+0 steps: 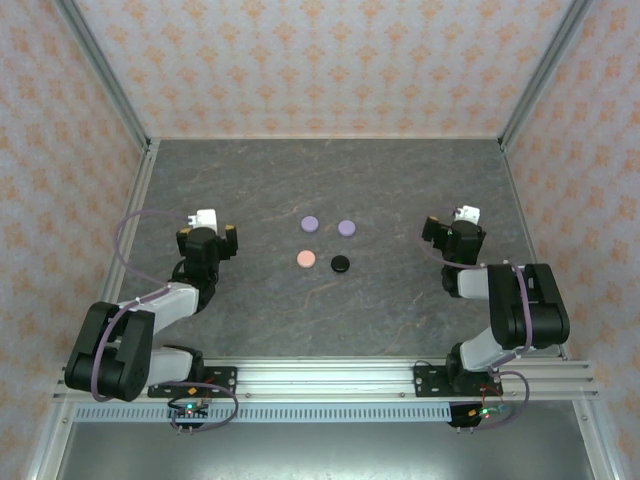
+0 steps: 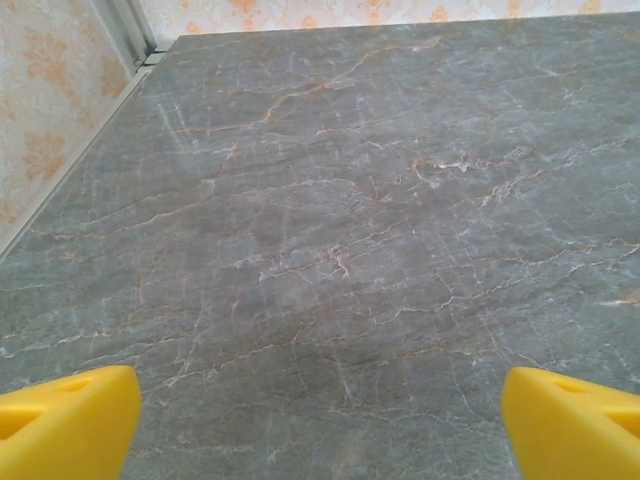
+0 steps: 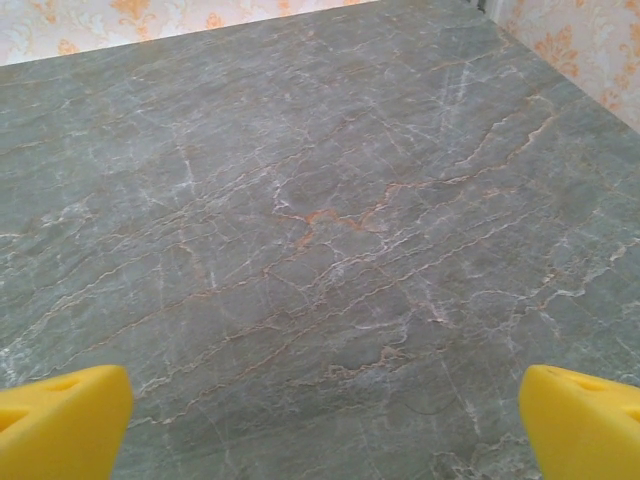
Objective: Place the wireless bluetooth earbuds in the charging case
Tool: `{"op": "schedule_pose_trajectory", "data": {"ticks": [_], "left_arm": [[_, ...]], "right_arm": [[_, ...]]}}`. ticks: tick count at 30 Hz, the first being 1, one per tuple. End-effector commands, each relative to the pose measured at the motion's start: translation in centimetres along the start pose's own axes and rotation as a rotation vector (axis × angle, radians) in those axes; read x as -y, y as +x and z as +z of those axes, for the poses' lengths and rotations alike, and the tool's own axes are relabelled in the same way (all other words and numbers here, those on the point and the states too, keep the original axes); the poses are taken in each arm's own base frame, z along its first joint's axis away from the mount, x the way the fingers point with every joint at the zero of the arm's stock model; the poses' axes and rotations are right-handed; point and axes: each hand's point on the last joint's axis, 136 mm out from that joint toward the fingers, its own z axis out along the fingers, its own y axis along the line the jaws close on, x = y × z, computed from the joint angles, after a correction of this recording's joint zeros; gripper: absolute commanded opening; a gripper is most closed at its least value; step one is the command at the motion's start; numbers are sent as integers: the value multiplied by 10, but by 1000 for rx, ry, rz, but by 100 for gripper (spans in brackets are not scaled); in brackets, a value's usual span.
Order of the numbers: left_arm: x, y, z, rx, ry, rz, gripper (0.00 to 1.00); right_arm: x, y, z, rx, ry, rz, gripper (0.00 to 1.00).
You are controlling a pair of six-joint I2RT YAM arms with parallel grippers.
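Pucks [image 1: 306, 258]: four at table [image 1: 250, 180] centre, well apart from left claw [image 2: 320, 425] and right claw [image 3: 325, 420] | both released

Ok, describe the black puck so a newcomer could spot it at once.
At the middle of the grey marble table lie four small round pucks: two lilac pucks at the back and a pink puck at near left. The black puck sits near right, the only dark one.

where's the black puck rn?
Top external view: the black puck lies near the middle of the table, just right of the pink puck and on the near side of the right-hand lilac puck.
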Motion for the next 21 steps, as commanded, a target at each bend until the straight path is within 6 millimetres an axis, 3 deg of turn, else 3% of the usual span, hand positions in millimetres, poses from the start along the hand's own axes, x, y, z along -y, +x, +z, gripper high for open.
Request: {"op": "schedule_pose_trajectory", "data": {"ticks": [1, 7, 10, 11, 12, 16, 21], "left_arm": [[8, -22, 0, 85, 84, -28, 93], [0, -18, 7, 143, 98, -65, 93], [-5, -7, 26, 139, 70, -98, 94], [-1, 1, 34, 41, 80, -74, 94], [3, -6, 40, 12, 86, -57, 94], [4, -5, 39, 23, 84, -51, 100], [4, -5, 39, 25, 82, -50, 100]], "right_arm": [[-6, -10, 0, 26, -27, 25, 99], [-6, -9, 0, 18, -23, 17, 99], [-7, -9, 0, 18, -20, 12, 99], [-7, -9, 0, 18, -20, 12, 99], [-7, -10, 0, 20, -21, 12, 99], [-7, -10, 0, 14, -20, 9, 99], [-7, -10, 0, 17, -20, 10, 99]]}}
